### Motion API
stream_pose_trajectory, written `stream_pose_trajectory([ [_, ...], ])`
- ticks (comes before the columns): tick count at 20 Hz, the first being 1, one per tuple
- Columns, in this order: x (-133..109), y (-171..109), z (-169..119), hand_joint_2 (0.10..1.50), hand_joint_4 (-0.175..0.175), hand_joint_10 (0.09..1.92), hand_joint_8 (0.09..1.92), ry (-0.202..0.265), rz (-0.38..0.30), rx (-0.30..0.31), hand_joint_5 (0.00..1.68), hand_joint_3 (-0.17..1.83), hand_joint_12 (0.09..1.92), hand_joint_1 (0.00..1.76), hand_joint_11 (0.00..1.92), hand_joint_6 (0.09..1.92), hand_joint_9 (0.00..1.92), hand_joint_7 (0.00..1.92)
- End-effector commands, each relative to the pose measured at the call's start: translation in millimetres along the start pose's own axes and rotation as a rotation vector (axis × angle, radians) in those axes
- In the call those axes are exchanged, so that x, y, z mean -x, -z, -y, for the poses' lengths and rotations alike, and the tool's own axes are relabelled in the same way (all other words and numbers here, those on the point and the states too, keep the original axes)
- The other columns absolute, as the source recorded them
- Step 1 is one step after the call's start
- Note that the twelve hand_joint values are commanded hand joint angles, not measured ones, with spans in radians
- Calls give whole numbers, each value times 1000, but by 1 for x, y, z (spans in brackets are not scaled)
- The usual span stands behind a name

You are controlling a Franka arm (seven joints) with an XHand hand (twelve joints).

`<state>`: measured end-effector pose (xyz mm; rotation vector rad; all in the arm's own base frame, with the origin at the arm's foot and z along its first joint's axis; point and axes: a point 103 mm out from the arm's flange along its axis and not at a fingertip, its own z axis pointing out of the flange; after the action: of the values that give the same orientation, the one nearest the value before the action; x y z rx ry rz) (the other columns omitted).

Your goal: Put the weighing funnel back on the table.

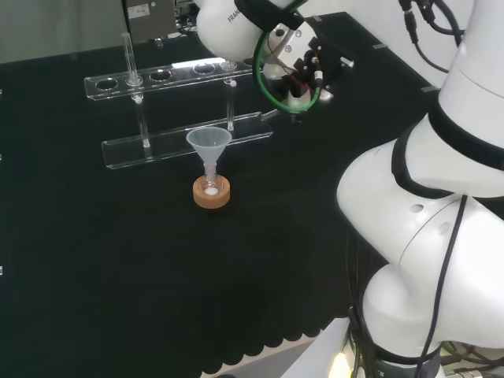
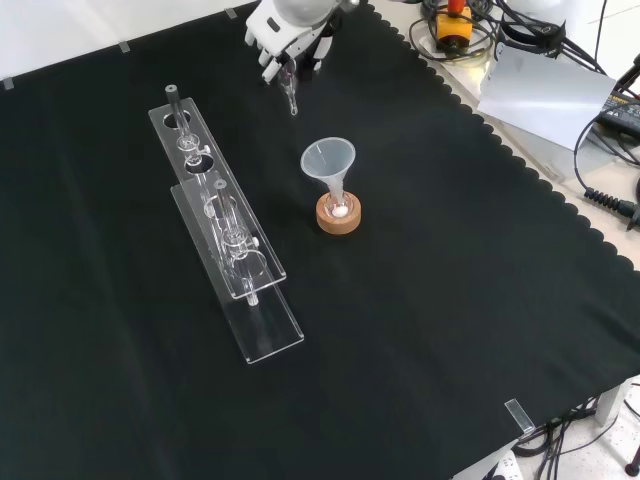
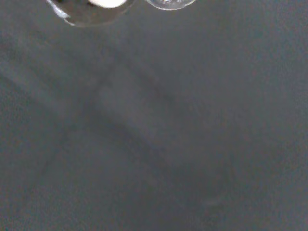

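In the front view the hand [image 2: 283, 38] hangs at 11 o'clock from the funnel [image 2: 328, 162]. Its fingers are curled round the weighing funnel [image 2: 289, 92], whose stem points down toward the cloth [image 2: 450, 300].

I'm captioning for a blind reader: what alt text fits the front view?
At the top, the hand holds the weighing funnel over black cloth. Nearer, the funnel stands in a flask on a cork ring, beside a clear rack.
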<state>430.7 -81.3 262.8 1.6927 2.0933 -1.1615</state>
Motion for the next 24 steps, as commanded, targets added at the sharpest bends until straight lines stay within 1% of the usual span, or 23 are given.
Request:
stream_pose_trajectory([
  [1, -13, 31, -10, 1038, 59, 155, 654, 59, -120, 163, 1161, -12, 808, 1249, 1137, 765, 1431, 1185],
  [10, -9, 23, -16, 1038, 58, 154, 656, 49, -168, 167, 1161, -11, 808, 1249, 1135, 766, 1431, 1184],
  [14, -9, 22, -20, 1038, 58, 153, 656, 38, -173, 176, 1161, -11, 808, 1249, 1133, 766, 1431, 1184],
  [17, -13, 19, -24, 1038, 58, 153, 656, 38, -196, 183, 1161, -11, 808, 1249, 1132, 767, 1431, 1183],
  [20, -13, 12, -30, 1038, 58, 152, 656, 42, -214, 190, 1161, -11, 807, 1249, 1131, 767, 1431, 1183],
  [24, -14, 2, -40, 1039, 58, 152, 657, 42, -236, 181, 1160, -11, 807, 1249, 1130, 768, 1431, 1183],
])
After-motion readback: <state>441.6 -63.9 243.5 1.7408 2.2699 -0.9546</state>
